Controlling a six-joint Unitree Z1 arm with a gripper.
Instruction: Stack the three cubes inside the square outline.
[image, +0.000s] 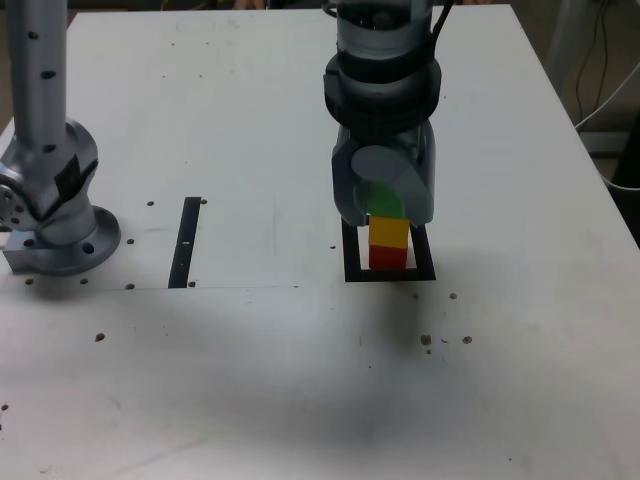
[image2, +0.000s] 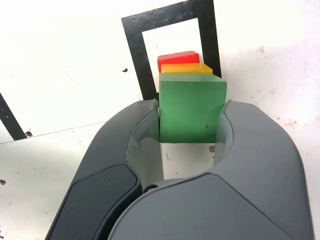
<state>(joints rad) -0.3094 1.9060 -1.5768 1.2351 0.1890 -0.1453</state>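
The pincer (image2: 192, 125) grips the green cube (image2: 191, 107) between its jaws, set on the yellow cube (image: 389, 232), which sits on the red cube (image: 388, 257) inside the square outline (image: 390, 273) directly beneath; a thin black strip (image: 186, 242) lies well apart, toward the exterior view's left, near the arm's base (image: 55, 235); the white table (image: 300, 380) is speckled with dark spots.
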